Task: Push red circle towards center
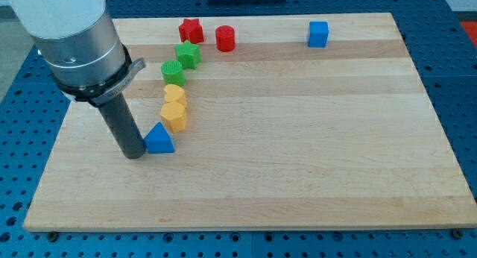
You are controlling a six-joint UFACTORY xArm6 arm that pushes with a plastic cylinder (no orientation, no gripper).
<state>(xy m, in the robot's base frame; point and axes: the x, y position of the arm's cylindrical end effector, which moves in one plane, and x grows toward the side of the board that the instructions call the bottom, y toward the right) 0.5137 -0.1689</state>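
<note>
The red circle stands near the view's top, left of centre, on the wooden board. My tip rests on the board at the view's left, far below and left of the red circle. It touches or nearly touches the left side of the blue triangle. The arm's grey body fills the view's upper left corner.
A red star lies left of the red circle. A green star, a green circle, a yellow heart and a yellow hexagon form a curved line down to the blue triangle. A blue cube sits at the top right.
</note>
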